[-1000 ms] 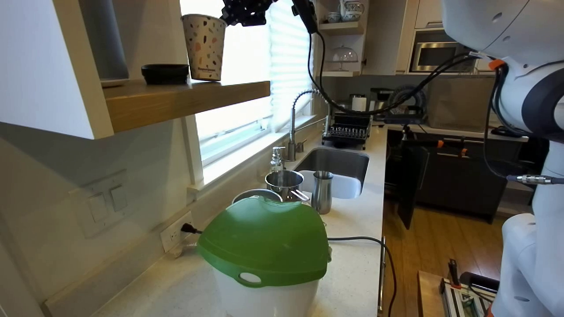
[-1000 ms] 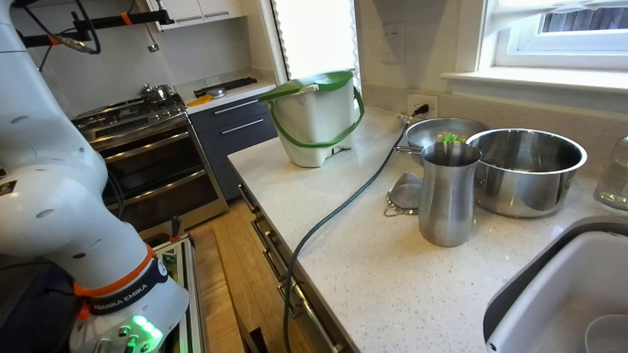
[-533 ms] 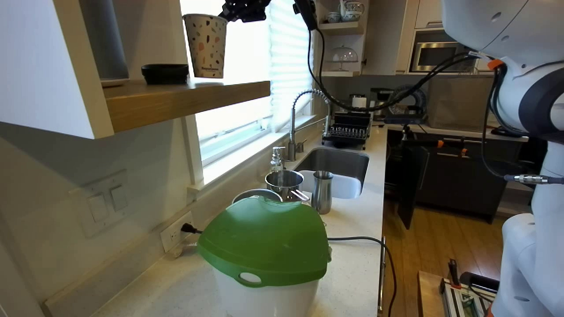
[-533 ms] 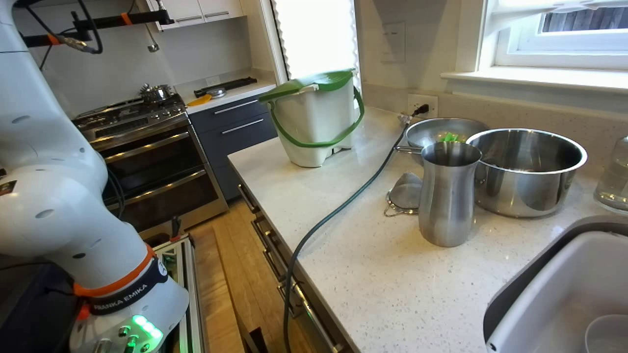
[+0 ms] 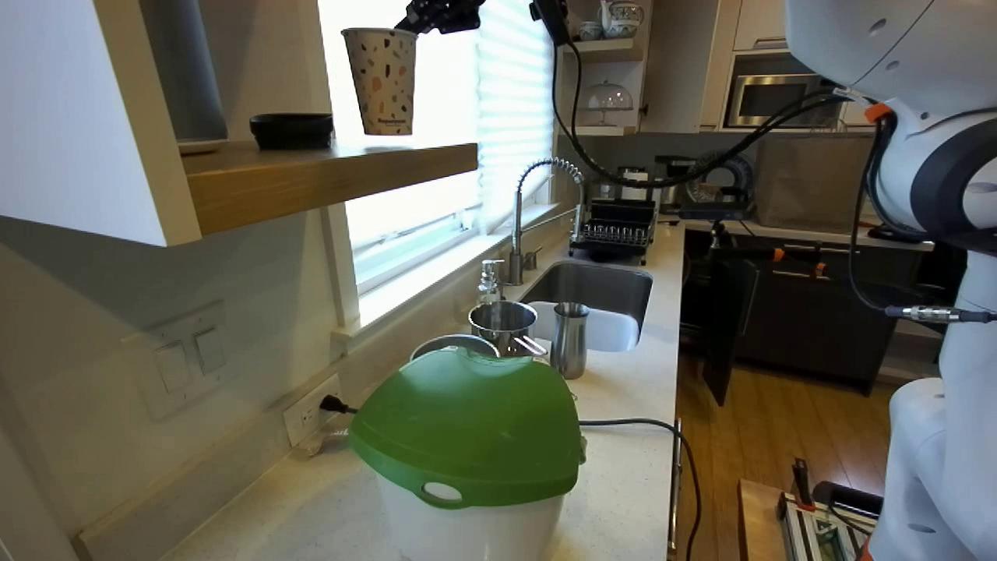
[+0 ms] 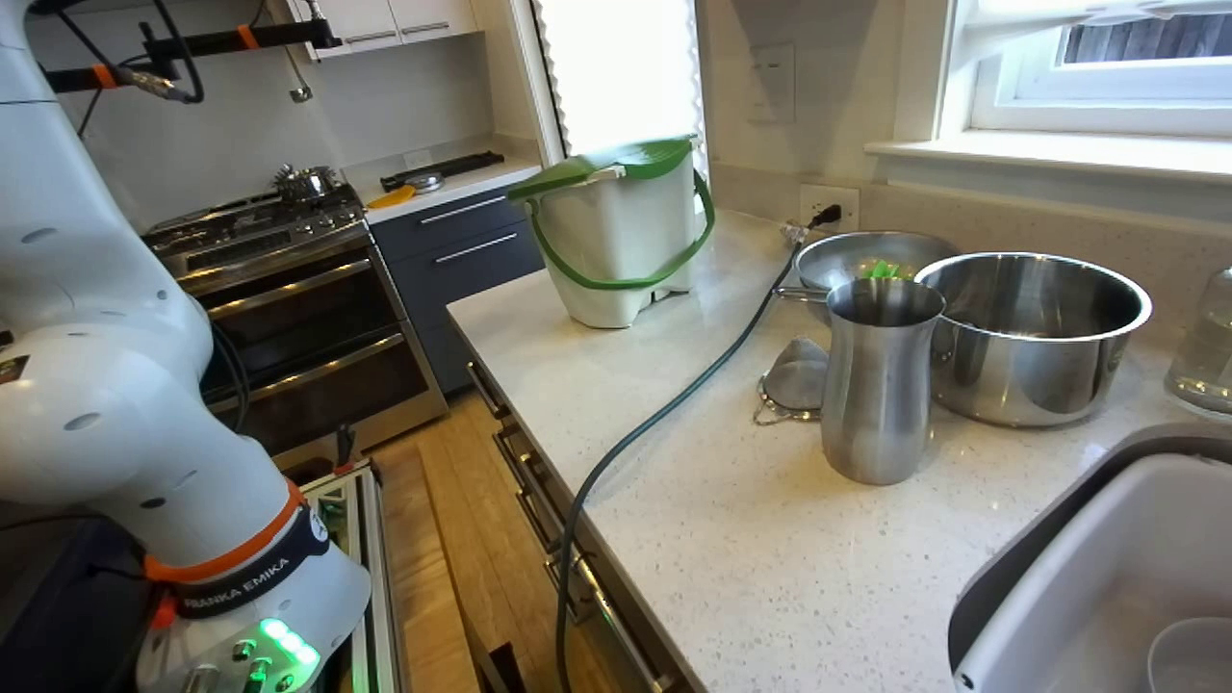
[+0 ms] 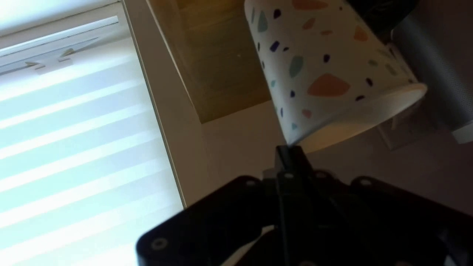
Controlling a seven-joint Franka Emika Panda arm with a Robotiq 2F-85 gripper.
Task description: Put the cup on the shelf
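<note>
The speckled beige cup (image 5: pixel 382 82) hangs upright near the right end of the wooden shelf (image 5: pixel 335 178) in an exterior view, its base a little above the shelf's top edge. My gripper (image 5: pixel 403 28) shows in part at the top of that view, at the cup's rim. In the wrist view my gripper (image 7: pixel 289 148) is shut on one side of the rim of the cup (image 7: pixel 325 66), with the shelf (image 7: pixel 225 70) behind it. The cup, the shelf and my gripper are out of the exterior view that shows the stove.
A shallow black bowl (image 5: pixel 292 131) sits on the shelf beside the cup. A grey cylinder (image 5: pixel 183 70) stands further left. A green-lidded bin (image 5: pixel 471 425), a metal canister (image 6: pixel 881 385) and a pot (image 6: pixel 1039 361) stand on the counter (image 6: pixel 760 539) below.
The cup has risen a little from the shelf and moved right, away from the black bowl, with my gripper on its rim. The arm and its cable have shifted slightly.
</note>
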